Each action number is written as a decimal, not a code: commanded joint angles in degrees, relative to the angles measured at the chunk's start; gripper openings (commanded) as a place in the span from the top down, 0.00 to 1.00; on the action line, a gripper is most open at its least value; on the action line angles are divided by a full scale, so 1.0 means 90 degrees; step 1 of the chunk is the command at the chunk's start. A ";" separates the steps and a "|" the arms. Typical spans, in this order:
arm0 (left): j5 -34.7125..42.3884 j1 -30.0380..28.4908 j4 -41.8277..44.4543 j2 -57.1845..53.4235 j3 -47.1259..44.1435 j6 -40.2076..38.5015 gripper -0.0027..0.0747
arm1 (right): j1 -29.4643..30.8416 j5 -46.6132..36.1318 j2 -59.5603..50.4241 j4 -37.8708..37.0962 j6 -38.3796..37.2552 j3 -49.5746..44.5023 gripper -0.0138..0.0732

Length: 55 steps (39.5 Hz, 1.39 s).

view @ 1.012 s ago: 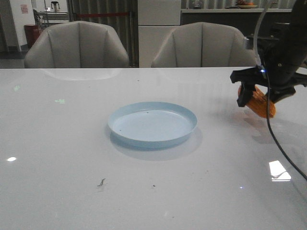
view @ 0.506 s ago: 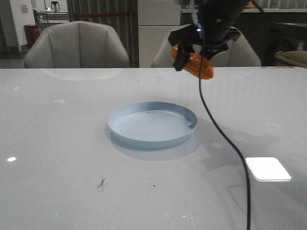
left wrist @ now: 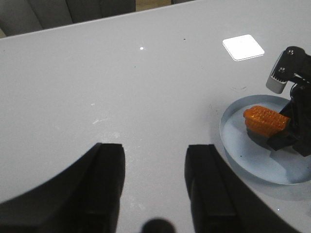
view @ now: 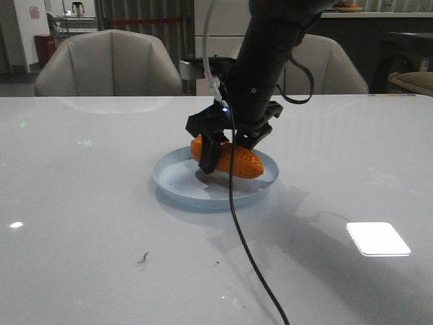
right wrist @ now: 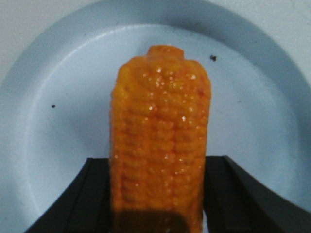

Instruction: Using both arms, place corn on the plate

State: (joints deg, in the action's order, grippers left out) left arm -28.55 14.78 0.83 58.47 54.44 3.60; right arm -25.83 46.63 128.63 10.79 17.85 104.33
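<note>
The orange corn (view: 237, 160) is gripped between the jaws of my right gripper (view: 226, 150), low over the middle of the pale blue plate (view: 174, 181). I cannot tell whether the corn touches the plate. In the right wrist view the corn (right wrist: 160, 121) stands between the two black fingers (right wrist: 95, 194) of the right gripper (right wrist: 159, 162), with the plate (right wrist: 63, 97) under it. My left gripper (left wrist: 154, 148) is open and empty above bare table, well away from the plate (left wrist: 243, 145) and the corn (left wrist: 265, 120). The left arm does not show in the front view.
Two grey chairs (view: 108, 64) stand behind the table's far edge. A thin black cable (view: 250, 271) hangs from the right arm down across the front of the table. A bright light patch (view: 379, 238) lies on the table at the front right.
My right arm has carried the corn from the right side of the table, up and leftward, then down onto the plate's middle.
</note>
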 commanded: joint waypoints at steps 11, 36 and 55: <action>0.0490 -0.0007 -0.0055 -0.0124 0.0170 -0.0075 0.49 | -0.0019 -0.0370 -0.0386 0.0161 0.0064 0.0297 0.17; 0.0476 -0.0007 0.0597 -0.0124 0.0170 -0.0075 0.49 | 0.1604 0.1772 -0.3357 0.0852 -0.0597 0.1279 0.17; 0.0337 -0.1123 0.0622 -0.0124 0.0170 -0.0623 0.49 | 0.3368 -0.1162 -0.8392 0.0819 -0.0557 -0.4887 0.17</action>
State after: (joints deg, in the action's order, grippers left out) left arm -28.55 7.88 6.86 58.47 54.44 0.00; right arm 3.27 44.36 60.40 16.97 12.34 66.42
